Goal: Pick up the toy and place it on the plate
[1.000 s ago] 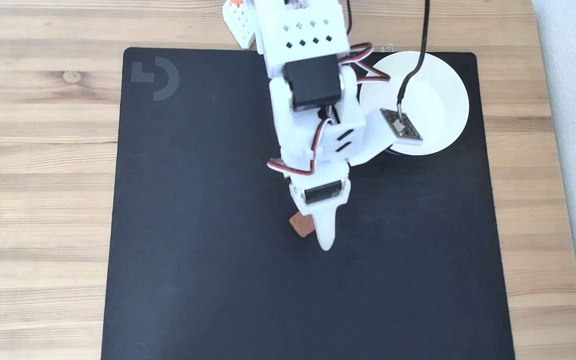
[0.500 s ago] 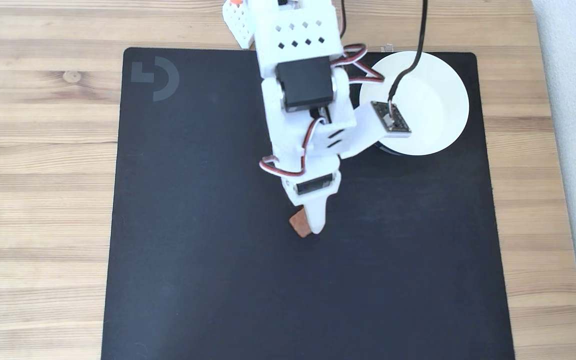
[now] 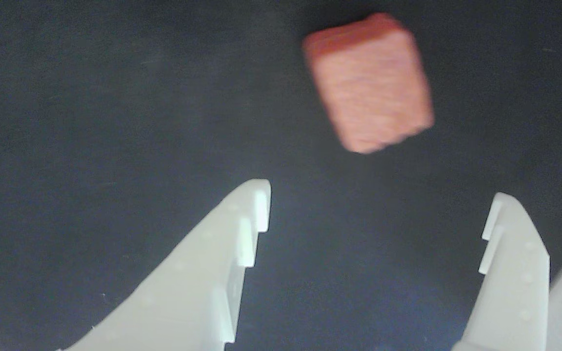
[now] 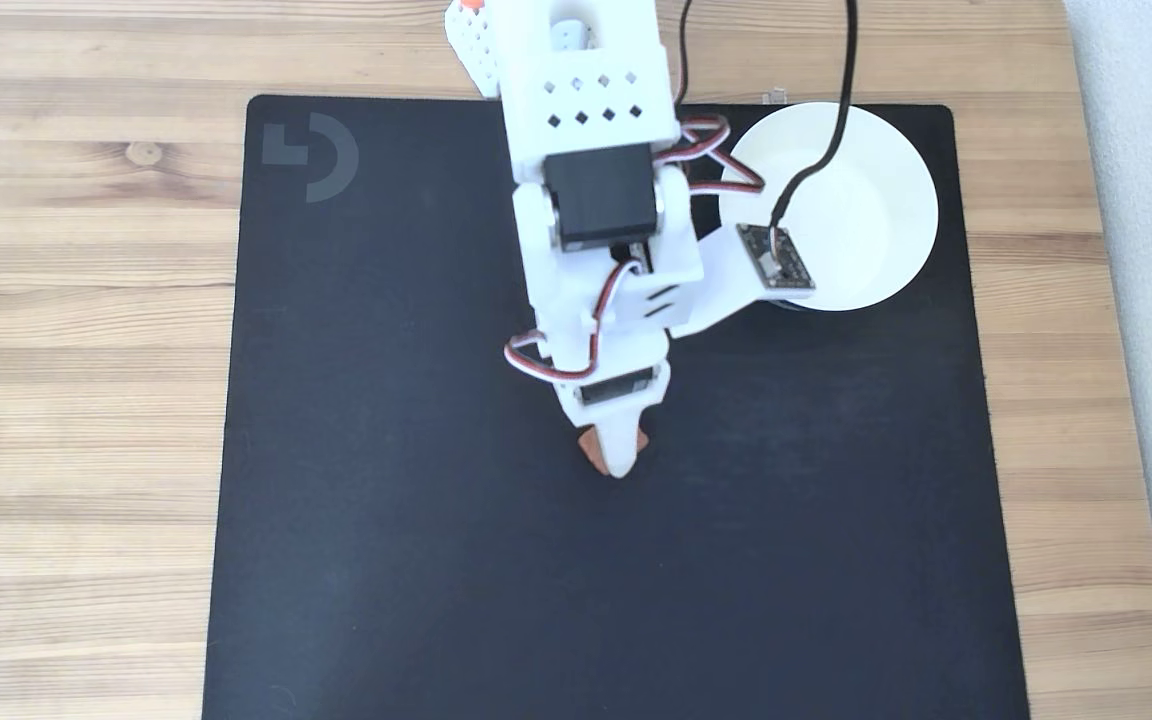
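Just beyond the tips of the spread gripper (image 3: pixel 376 207), the toy (image 3: pixel 370 85) lies untouched on the black mat (image 3: pixel 90 97).

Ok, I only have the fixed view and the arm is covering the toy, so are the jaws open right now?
Observer: Yes. In the wrist view the jaws stand part open with nothing between them.
Operator: Where is the toy, then?
Observer: The toy lies flat on the mat, beyond the tips and roughly in line with the gap.
Operator: Is it touching either tip?
Observer: No. Bare mat shows between it and both tips.
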Available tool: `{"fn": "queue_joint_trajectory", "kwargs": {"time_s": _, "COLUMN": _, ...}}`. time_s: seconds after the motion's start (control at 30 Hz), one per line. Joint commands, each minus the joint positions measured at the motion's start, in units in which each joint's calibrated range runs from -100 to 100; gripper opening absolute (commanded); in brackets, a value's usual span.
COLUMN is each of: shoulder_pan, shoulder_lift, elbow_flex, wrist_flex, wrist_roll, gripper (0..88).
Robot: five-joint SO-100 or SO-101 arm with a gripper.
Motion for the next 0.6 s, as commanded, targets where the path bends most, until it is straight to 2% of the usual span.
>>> {"fn": "queue_joint_trajectory", "kwargs": {"time_s": 0.0, "shoulder_pan": 0.13, "shoulder_lift": 3.96, "elbow_flex": -9.37, "wrist_flex": 4.81, "wrist_roll": 0.25, "gripper": 30.4}}
{"fn": "queue_joint_trajectory", "kwargs": {"time_s": 0.57, "shoulder_pan": 0.13, "shoulder_lift": 6.13, "elbow_flex": -11.08, "wrist_flex": 5.07, "wrist_roll": 0.25, "gripper": 30.4}}
